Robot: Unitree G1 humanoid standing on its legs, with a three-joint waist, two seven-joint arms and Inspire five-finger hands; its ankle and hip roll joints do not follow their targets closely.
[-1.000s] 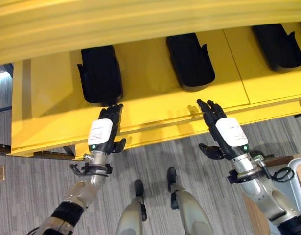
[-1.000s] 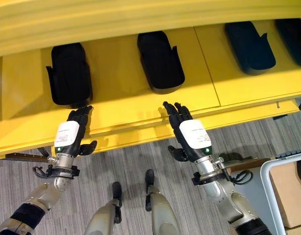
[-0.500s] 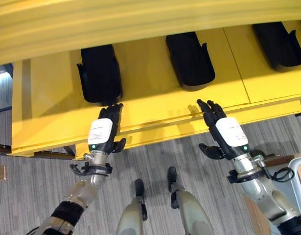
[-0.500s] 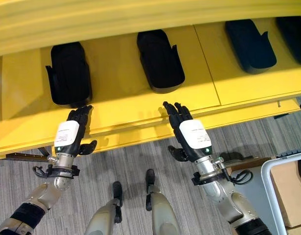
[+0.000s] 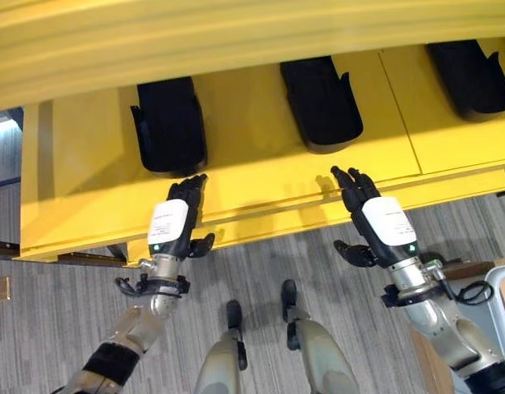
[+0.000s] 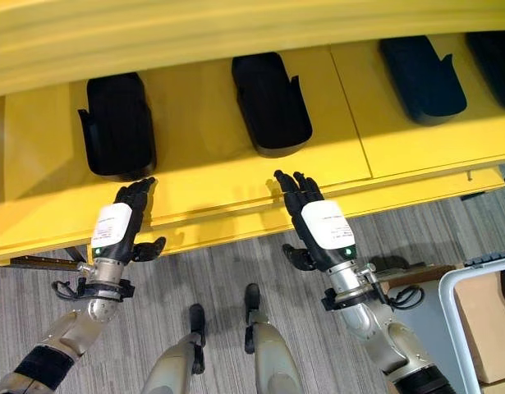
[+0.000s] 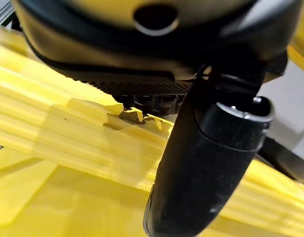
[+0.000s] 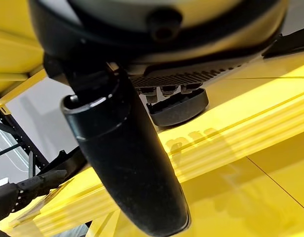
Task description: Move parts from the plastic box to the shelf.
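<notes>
Yellow shelf (image 5: 260, 176) carries black parts (image 5: 169, 125), (image 5: 321, 103), (image 5: 471, 75) in a row. Left hand (image 5: 175, 223) and right hand (image 5: 375, 217) hover at its front edge, fingers straight, holding nothing. Placement appears complete; next, return to the plastic box (image 6: 464, 324) at the robot's right.

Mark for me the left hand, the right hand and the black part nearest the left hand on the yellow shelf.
left hand (image 5: 169, 227): left eye view, white back plate.
right hand (image 5: 389, 222): left eye view, white back plate.
black part (image 5: 170, 125): left eye view, middle of its body.
</notes>
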